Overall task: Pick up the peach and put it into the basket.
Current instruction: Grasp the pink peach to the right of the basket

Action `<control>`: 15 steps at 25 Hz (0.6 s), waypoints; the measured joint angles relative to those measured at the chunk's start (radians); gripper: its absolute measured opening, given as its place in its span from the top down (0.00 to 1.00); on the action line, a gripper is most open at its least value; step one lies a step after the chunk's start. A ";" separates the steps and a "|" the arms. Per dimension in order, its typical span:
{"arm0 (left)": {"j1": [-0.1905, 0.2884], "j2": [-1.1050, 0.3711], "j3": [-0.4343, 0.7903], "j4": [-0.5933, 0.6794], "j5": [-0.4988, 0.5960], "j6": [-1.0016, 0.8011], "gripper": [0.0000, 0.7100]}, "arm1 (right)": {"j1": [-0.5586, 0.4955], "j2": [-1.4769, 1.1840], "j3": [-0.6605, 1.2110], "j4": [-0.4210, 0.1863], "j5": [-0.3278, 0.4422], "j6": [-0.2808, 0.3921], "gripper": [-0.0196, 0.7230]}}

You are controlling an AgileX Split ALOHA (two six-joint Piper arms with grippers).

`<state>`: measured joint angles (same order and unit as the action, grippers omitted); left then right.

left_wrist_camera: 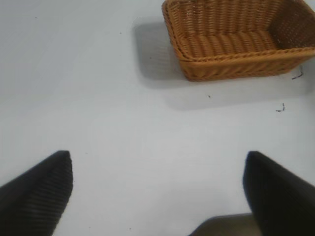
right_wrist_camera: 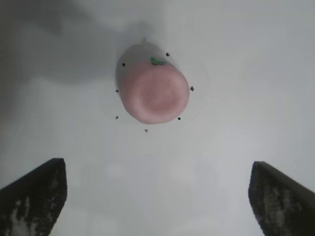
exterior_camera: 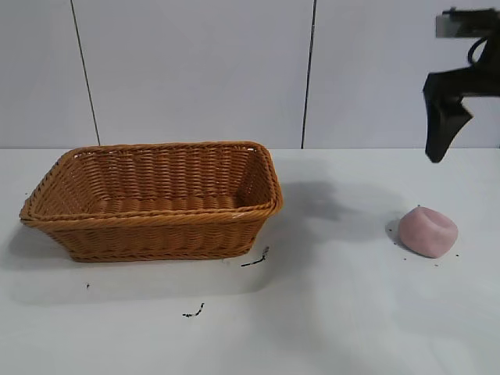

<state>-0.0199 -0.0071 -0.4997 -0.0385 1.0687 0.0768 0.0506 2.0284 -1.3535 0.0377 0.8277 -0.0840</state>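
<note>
The peach [exterior_camera: 428,232] lies on the white table [exterior_camera: 336,312] at the right of the exterior frame, well apart from the basket [exterior_camera: 152,201], which fills the left half. Small dark specks dot the table around the peach, and two dark scraps [exterior_camera: 256,259] lie just beside the basket's near right corner.

The right gripper [exterior_camera: 447,125] hangs in the upper right of that frame, above the peach and touching nothing. In the right wrist view its jaws stand spread wide at the two lower corners, with the peach [right_wrist_camera: 153,89] in the upper middle, a green fleck on its edge.

The left gripper [left_wrist_camera: 157,189] is out of the exterior frame. Its wrist view shows its jaws spread wide over bare table, the basket [left_wrist_camera: 236,44] in the upper right.
</note>
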 joint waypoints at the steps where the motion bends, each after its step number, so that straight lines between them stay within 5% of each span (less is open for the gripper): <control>1: 0.000 0.000 0.000 0.000 0.000 0.000 0.03 | 0.000 0.019 0.000 0.001 -0.021 -0.003 0.05; 5: 0.000 0.000 0.000 0.000 0.000 0.000 0.03 | 0.000 0.072 -0.004 0.002 -0.093 -0.003 0.05; 13: 0.000 0.000 0.000 0.000 0.000 0.000 0.03 | 0.000 0.104 -0.014 0.025 -0.116 -0.003 0.05; 15: 0.000 0.000 0.000 0.000 0.000 0.000 0.03 | 0.000 0.104 -0.014 0.029 -0.114 -0.003 0.17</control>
<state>-0.0199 -0.0071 -0.4997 -0.0385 1.0687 0.0768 0.0506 2.1325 -1.3677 0.0663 0.7140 -0.0870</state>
